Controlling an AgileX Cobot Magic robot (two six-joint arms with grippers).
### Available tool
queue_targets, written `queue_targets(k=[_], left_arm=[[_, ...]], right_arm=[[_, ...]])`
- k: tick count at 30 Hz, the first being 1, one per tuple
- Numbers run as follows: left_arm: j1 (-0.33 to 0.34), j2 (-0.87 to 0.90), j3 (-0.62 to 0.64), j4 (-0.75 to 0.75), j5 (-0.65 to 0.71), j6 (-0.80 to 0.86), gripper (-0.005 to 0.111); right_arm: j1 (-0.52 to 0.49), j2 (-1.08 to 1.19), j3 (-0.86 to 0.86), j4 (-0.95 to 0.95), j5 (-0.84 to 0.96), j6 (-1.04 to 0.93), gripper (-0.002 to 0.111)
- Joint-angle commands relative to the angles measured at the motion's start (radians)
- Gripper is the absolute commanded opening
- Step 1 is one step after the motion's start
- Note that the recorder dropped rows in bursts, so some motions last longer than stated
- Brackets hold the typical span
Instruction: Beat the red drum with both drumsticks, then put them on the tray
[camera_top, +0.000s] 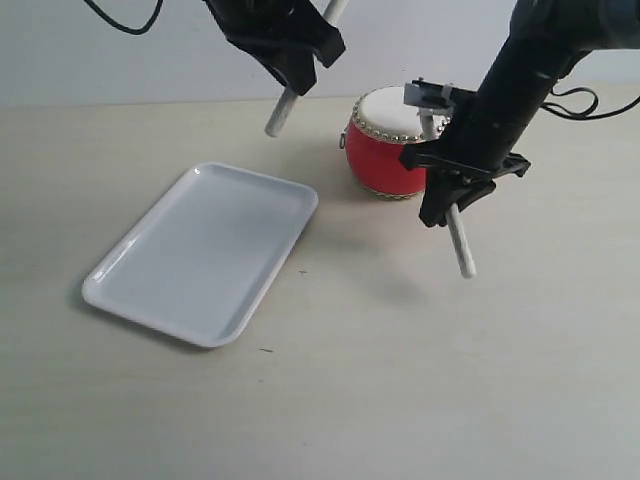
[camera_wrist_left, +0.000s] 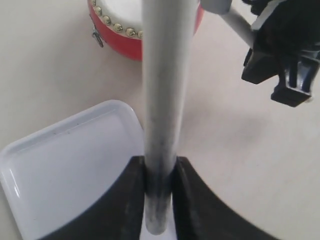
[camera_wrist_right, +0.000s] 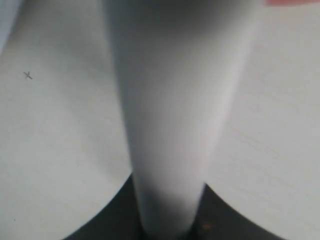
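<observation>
The red drum with its cream skin stands on the table behind the middle. My left gripper hangs above and to the left of it, shut on one drumstick that slants down toward the table. In the left wrist view that drumstick runs between the shut jaws, with the drum and the tray beyond. My right gripper is shut on the other drumstick; its upper end lies over the drum's right edge. That drumstick fills the right wrist view. The white tray lies at the left.
A pale wall runs behind the beige table. Black cables hang at the upper left and another cable at the upper right. The right arm's black gripper shows in the left wrist view.
</observation>
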Motion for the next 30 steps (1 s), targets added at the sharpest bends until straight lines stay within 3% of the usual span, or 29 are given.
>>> queue_targets(k=[1, 6, 14, 21, 30], left_arm=[[0.0, 0.015, -0.002, -0.01, -0.003, 0.002, 0.0], [0.0, 0.162, 0.06, -0.049, -0.003, 0.016, 0.0], [0.0, 0.332, 0.063, -0.047, -0.003, 0.028, 0.0], [0.002, 0.169, 0.063, -0.044, -0.003, 0.03, 0.0], [0.033, -0.045, 0.089, -0.046, -0.003, -0.006, 0.0]], right_arm=[[0.0, -0.06, -0.005, -0.001, -0.003, -0.003, 0.0], [0.0, -0.238, -0.003, -0.135, -0.003, 0.067, 0.0], [0.0, -0.501, -0.003, -0.133, -0.033, 0.065, 0.0], [0.0, -0.525, -0.003, -0.129, -0.042, 0.062, 0.0], [0.007, -0.395, 0.002, -0.04, -0.003, 0.049, 0.0]])
